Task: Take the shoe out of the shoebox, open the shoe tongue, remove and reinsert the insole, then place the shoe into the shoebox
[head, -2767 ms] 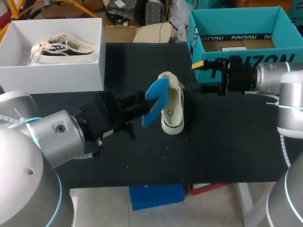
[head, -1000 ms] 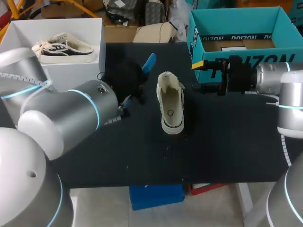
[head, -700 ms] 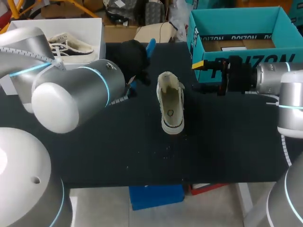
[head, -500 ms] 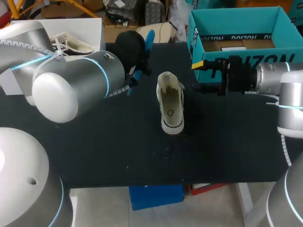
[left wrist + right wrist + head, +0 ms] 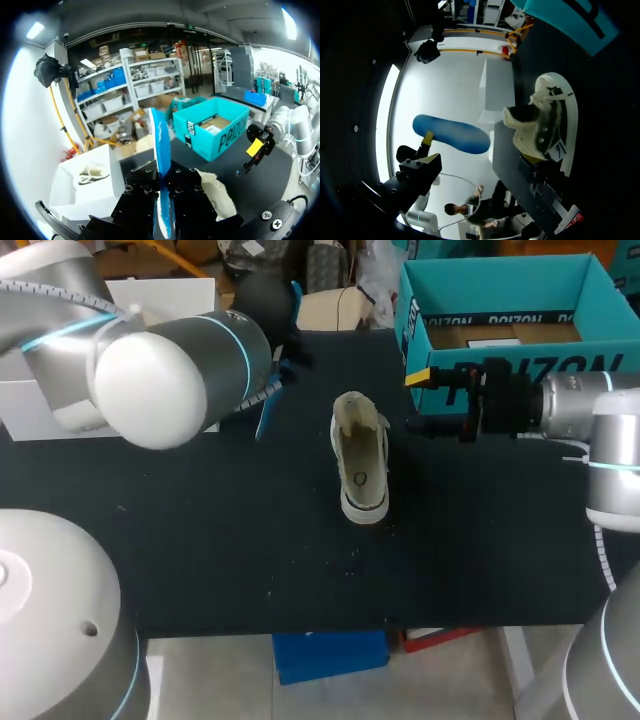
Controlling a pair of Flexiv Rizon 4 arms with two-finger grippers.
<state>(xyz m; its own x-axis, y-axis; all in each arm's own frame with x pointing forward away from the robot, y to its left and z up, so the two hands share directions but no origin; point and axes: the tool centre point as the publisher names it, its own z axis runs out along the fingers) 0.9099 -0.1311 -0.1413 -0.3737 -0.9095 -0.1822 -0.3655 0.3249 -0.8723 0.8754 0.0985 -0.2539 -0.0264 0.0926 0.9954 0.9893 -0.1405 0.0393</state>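
Observation:
A cream low-top shoe (image 5: 361, 455) stands on the black table (image 5: 480, 540), toe toward the back. My left gripper (image 5: 282, 352) is raised over the back left of the table, shut on a blue insole (image 5: 268, 415). In the left wrist view the insole (image 5: 161, 135) stands edge-on between the fingers (image 5: 145, 192), with the shoe (image 5: 216, 187) below and beside them. My right gripper (image 5: 425, 400) hangs open to the right of the shoe's toe, holding nothing. From the right wrist the shoe (image 5: 545, 125) lies just ahead and the insole (image 5: 452, 134) floats beyond it.
An open teal box (image 5: 500, 360) stands at the back right, right behind my right gripper. A white shoebox (image 5: 165, 285) at the back left is mostly hidden by my left arm; the left wrist view shows a second shoe (image 5: 90, 174) inside it.
My left arm has carried the insole back and to the left, away from the shoe, turning it edge-on. The shoe and the right arm have stayed put.

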